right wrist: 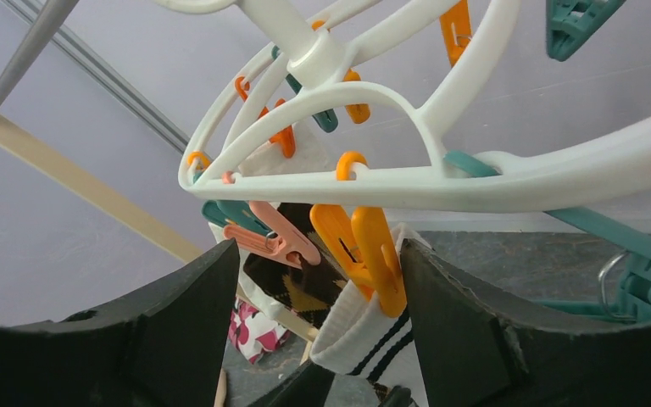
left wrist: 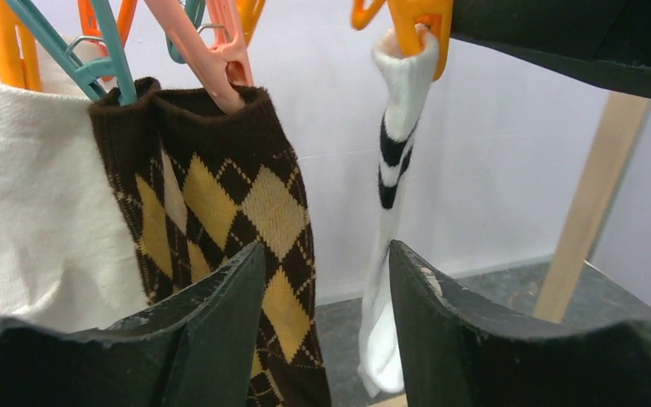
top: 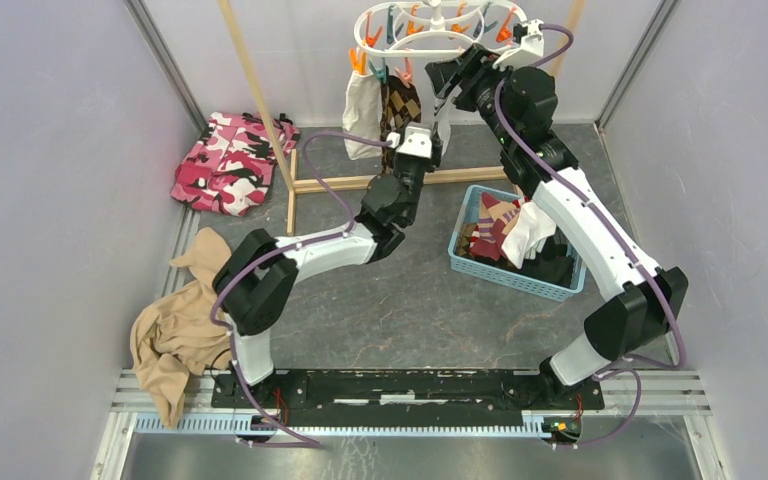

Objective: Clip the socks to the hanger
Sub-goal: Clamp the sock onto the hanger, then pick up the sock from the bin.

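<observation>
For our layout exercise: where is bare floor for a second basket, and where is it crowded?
Bare: grey floor between left arm, blue basket and base rail. Crowded: beneath the hanger, around hung socks, left claw and right claw.

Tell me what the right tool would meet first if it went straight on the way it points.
Most likely the orange clothespin holding the striped sock, which hangs close to the right-hand finger of the right tool. The white hanger ring sits above that line. Depth is unclear.
</observation>
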You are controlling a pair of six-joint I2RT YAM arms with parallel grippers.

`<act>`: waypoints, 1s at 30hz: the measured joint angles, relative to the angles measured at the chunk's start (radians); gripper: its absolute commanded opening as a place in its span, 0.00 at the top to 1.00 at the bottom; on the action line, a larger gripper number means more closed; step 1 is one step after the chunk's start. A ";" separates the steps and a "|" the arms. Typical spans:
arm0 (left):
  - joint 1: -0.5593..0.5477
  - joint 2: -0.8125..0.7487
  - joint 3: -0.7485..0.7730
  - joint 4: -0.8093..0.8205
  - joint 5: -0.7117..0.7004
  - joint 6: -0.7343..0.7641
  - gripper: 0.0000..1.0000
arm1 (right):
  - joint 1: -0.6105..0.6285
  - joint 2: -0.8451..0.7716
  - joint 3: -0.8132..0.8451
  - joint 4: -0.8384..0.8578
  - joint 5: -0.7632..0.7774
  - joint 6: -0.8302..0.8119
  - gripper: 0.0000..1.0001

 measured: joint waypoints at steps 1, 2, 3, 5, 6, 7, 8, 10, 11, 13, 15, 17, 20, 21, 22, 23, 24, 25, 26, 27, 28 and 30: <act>0.000 -0.021 -0.021 -0.008 0.023 -0.006 0.36 | -0.001 -0.015 -0.016 0.001 0.000 -0.005 0.23; 0.002 -0.047 -0.046 -0.019 0.052 -0.013 0.36 | -0.002 -0.027 -0.029 0.002 -0.001 -0.010 0.22; 0.003 -0.078 -0.072 -0.034 0.080 -0.019 0.36 | -0.002 -0.041 -0.044 0.005 -0.004 -0.014 0.21; 0.008 -0.139 -0.120 -0.059 0.137 -0.034 0.36 | -0.003 -0.065 -0.071 0.011 -0.008 -0.022 0.20; 0.012 -0.172 -0.145 -0.072 0.167 -0.044 0.35 | -0.004 -0.079 -0.087 0.017 -0.011 -0.027 0.19; 0.017 -0.212 -0.171 -0.090 0.199 -0.057 0.35 | -0.005 -0.093 -0.105 0.022 -0.015 -0.032 0.18; 0.021 -0.243 -0.191 -0.105 0.223 -0.071 0.35 | -0.005 -0.106 -0.121 0.029 -0.019 -0.037 0.16; 0.031 -0.314 -0.235 -0.136 0.270 -0.104 0.34 | -0.005 -0.133 -0.155 0.044 -0.029 -0.045 0.12; 0.035 -0.349 -0.255 -0.150 0.290 -0.121 0.34 | -0.005 -0.145 -0.169 0.048 -0.034 -0.050 0.10; 0.040 -0.407 -0.291 -0.173 0.316 -0.148 0.34 | -0.005 -0.164 -0.191 0.056 -0.042 -0.062 0.03; 0.044 -0.457 -0.328 -0.190 0.335 -0.180 0.34 | -0.006 -0.178 -0.204 0.058 -0.045 -0.068 0.02; 0.044 -0.493 -0.361 -0.205 0.349 -0.211 0.35 | -0.010 -0.187 -0.217 0.066 -0.054 -0.063 0.02; 0.044 -0.530 -0.398 -0.230 0.371 -0.254 0.35 | -0.026 -0.198 -0.261 0.111 -0.089 -0.027 0.02; 0.044 -0.536 -0.404 -0.239 0.376 -0.266 0.35 | -0.032 -0.198 -0.275 0.126 -0.103 -0.011 0.02; 0.044 -0.543 -0.409 -0.248 0.382 -0.276 0.35 | -0.037 -0.198 -0.285 0.137 -0.116 0.003 0.02; 0.044 -0.550 -0.414 -0.258 0.386 -0.283 0.35 | -0.040 -0.197 -0.296 0.150 -0.131 0.017 0.02; 0.044 -0.558 -0.417 -0.268 0.388 -0.290 0.35 | -0.045 -0.197 -0.307 0.166 -0.145 0.031 0.02; 0.044 -0.568 -0.422 -0.277 0.390 -0.296 0.35 | -0.049 -0.197 -0.316 0.182 -0.156 0.044 0.02; 0.044 -0.580 -0.426 -0.285 0.392 -0.302 0.35 | -0.052 -0.197 -0.322 0.196 -0.165 0.055 0.02; 0.044 -0.590 -0.429 -0.288 0.393 -0.304 0.35 | -0.055 -0.197 -0.328 0.209 -0.174 0.066 0.02; 0.044 -0.600 -0.431 -0.291 0.394 -0.305 0.35 | -0.058 -0.197 -0.336 0.229 -0.185 0.079 0.02; 0.044 -0.616 -0.433 -0.291 0.394 -0.306 0.34 | -0.065 -0.195 -0.340 0.254 -0.200 0.099 0.02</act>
